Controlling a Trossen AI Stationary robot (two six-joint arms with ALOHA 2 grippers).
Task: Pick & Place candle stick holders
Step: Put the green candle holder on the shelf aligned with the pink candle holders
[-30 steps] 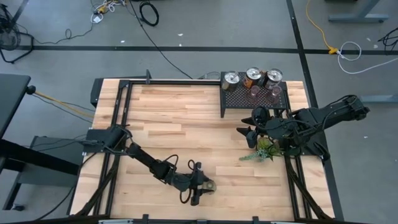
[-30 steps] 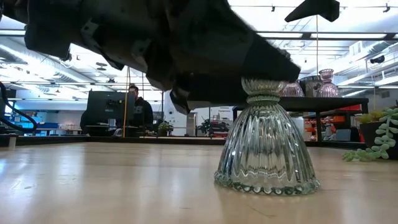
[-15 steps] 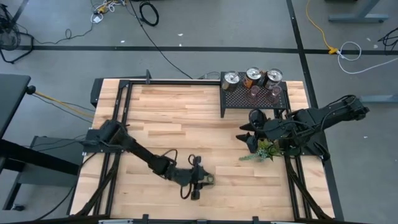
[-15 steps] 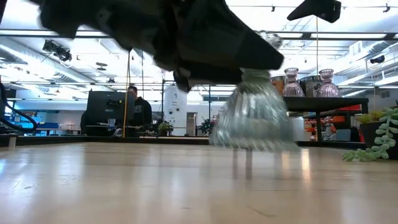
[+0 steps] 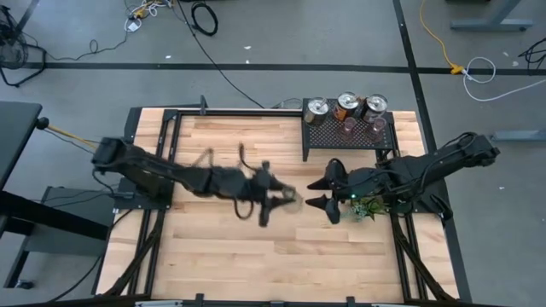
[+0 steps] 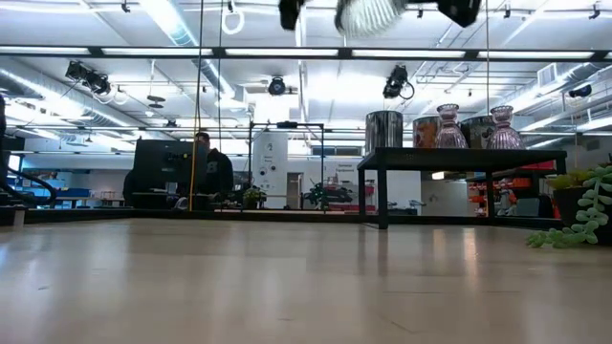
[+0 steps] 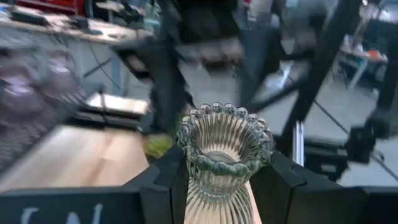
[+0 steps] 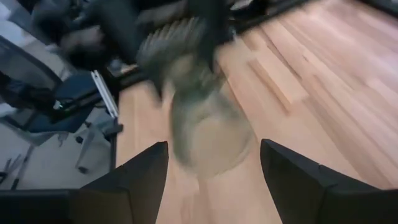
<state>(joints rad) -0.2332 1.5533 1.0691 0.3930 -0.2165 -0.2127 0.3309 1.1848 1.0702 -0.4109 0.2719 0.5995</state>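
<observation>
Step in hand, as judged: carry/handover of ribbed clear-green glass candle stick holder [image 7: 222,163], mid-air above table centre. Left gripper [image 5: 275,198] clamped narrow on its neck, beaded rim sticking out past the fingers [image 7: 168,180] in left wrist view. Right gripper [image 5: 322,193] facing it just beside, jaws spread wide, holding nothing; holder blurred between them in right wrist view.

Next, prob.: bring holder between right jaws, close right, release left, then place on black mesh rack [image 5: 328,135] at back right of wooden table [image 5: 213,256].

Around: two silver and one copper metallic holders [image 5: 345,106] along rack's far edge, two pinkish glass holders [image 5: 363,127] on the mesh, so little free room there. Green plant sprig [image 5: 365,207] under right arm, near transfer path; could snag.
</observation>
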